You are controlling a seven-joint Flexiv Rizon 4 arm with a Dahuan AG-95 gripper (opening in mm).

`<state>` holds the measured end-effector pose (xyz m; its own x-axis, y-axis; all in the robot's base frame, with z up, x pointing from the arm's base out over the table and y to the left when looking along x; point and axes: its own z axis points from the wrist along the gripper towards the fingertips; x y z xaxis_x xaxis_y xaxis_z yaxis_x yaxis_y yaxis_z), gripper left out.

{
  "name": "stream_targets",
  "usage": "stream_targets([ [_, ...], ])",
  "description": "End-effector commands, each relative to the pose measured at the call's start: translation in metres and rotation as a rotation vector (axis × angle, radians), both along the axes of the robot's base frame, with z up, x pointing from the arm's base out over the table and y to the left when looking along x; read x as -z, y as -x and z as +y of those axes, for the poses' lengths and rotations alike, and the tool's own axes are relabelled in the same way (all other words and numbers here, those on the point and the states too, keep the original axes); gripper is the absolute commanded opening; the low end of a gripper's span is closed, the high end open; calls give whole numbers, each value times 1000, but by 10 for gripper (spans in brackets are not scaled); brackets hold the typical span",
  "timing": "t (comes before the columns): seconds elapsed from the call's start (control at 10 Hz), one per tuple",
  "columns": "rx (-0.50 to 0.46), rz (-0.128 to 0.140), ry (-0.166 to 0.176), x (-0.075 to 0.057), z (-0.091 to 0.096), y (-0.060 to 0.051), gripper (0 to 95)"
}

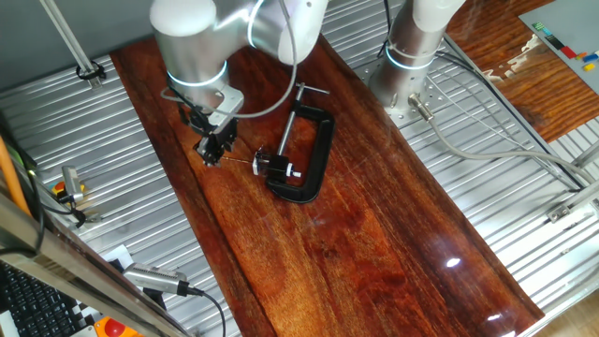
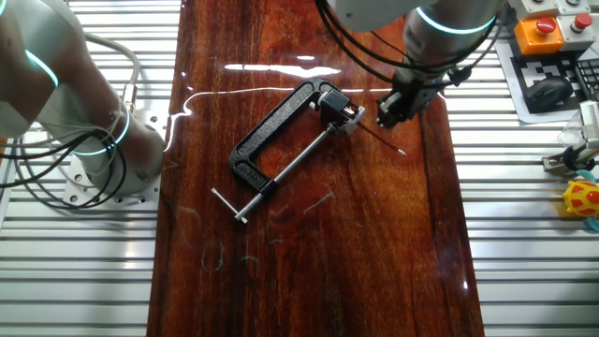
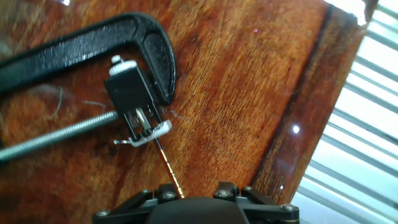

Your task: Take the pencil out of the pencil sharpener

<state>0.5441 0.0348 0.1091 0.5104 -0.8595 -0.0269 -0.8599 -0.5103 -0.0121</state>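
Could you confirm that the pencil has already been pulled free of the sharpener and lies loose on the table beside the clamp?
Not quite: the pencil is not free. The hand view shows its end still inside the sharpener, which sits in the clamp. It runs from there toward the tool, over the table. The rest holds: it is beside the clamp.

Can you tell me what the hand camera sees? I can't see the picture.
A thin pencil sticks out of a small black pencil sharpener held in a big black clamp on a wooden table. The pencil points toward the camera.
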Motion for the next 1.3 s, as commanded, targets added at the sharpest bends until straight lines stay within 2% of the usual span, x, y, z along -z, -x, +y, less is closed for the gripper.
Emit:
stream_targets([
  [0.1, -29, -7, 10, 1, 0, -1, 380],
  [0.4, -205, -13, 10, 3, -1, 2, 380],
  [0.6, -273, -15, 11, 9, -1, 14, 380],
  [0.7, -284, -15, 12, 11, -1, 18, 570],
  [0.8, -288, -15, 12, 15, -2, 26, 570],
  [0.9, -286, -14, 8, 14, -2, 28, 380],
  [1.0, -287, -14, -1, 14, -2, 28, 380],
  [1.3, -294, -37, 34, 14, -2, 28, 380],
])
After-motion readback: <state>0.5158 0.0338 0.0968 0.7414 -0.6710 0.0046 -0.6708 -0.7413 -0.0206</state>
